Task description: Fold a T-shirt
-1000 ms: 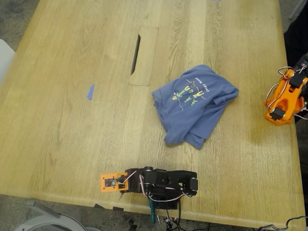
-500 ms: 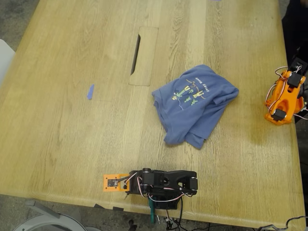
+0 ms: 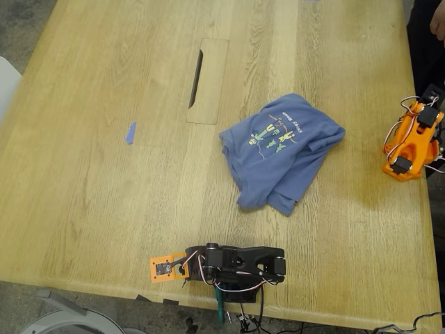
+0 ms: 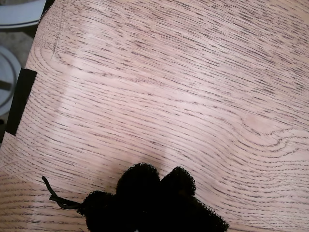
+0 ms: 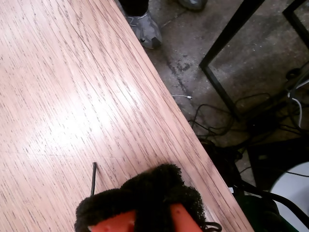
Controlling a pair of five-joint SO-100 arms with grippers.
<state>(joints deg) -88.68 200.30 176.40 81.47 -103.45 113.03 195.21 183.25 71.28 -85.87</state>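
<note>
The slate-blue T-shirt (image 3: pixel 281 149) lies in a loose bunched heap right of the table's middle in the exterior view, its green-and-yellow print facing up. It shows in neither wrist view. My first gripper (image 3: pixel 161 268) (image 4: pixel 157 186), on the black arm folded along the near table edge, rests low over bare wood, its black foam fingertips (image 4: pixel 140 181) pressed together and holding nothing. My second gripper (image 5: pixel 147 191) belongs to the orange arm (image 3: pixel 410 142), folded at the exterior view's right edge. Its foam pads are closed over wood beside the table edge, well apart from the shirt.
A rectangular inset panel with a dark slot (image 3: pixel 207 80) sits behind the shirt. A strip of blue tape (image 3: pixel 131 132) lies at the exterior view's left. A person (image 3: pixel 425 35) stands at the exterior view's top right, their shoe (image 5: pixel 145 26) on the floor near cables (image 5: pixel 217 125). Black tape (image 4: pixel 19 101) marks a table edge.
The first gripper has shifted slightly along the near edge and tilted. The orange arm's upper part moved a little. A person's hand has appeared at the exterior view's top right. The T-shirt is unmoved.
</note>
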